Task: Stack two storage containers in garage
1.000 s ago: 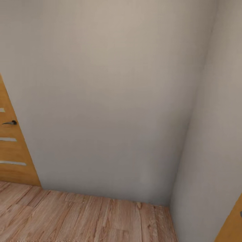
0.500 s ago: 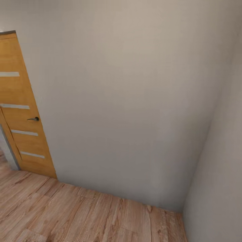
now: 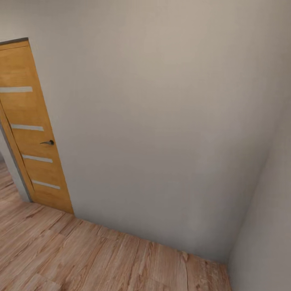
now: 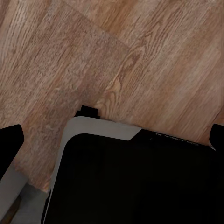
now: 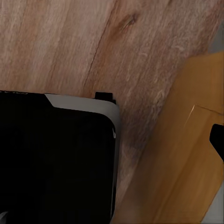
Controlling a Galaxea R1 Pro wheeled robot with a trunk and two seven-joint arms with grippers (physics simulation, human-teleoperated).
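Robot is in transit, judging by the views: no storage containers visible, and nothing here looks like the garage. So I read neither container as delivered or stacked yet; whether one is being carried I can't tell.

Head view: a plain beige wall (image 3: 161, 121) straight ahead, meeting a second wall (image 3: 266, 226) at an inside corner at the right. A wood door (image 3: 32, 129) with pale horizontal strips and a dark lever handle (image 3: 48, 142) sits at the left end of the wall. Light wood plank floor (image 3: 81, 258) runs up to the wall base. This is indoor plank flooring, not grey concrete.

Left wrist view: looks down on planks (image 4: 116, 56) and the robot's dark base with a pale rim (image 4: 93, 128). Dark finger tips (image 4: 9, 142) poke in at both side edges, set wide apart with nothing between them, so left gripper reads as wide.

Right wrist view: planks (image 5: 70, 42), the base (image 5: 56, 158) again, and an orange wood panel (image 5: 186, 154), probably a door. One dark tip (image 5: 217, 137) at the edge; right gripper spread can't be judged.

Left to do, as I read it: everything.
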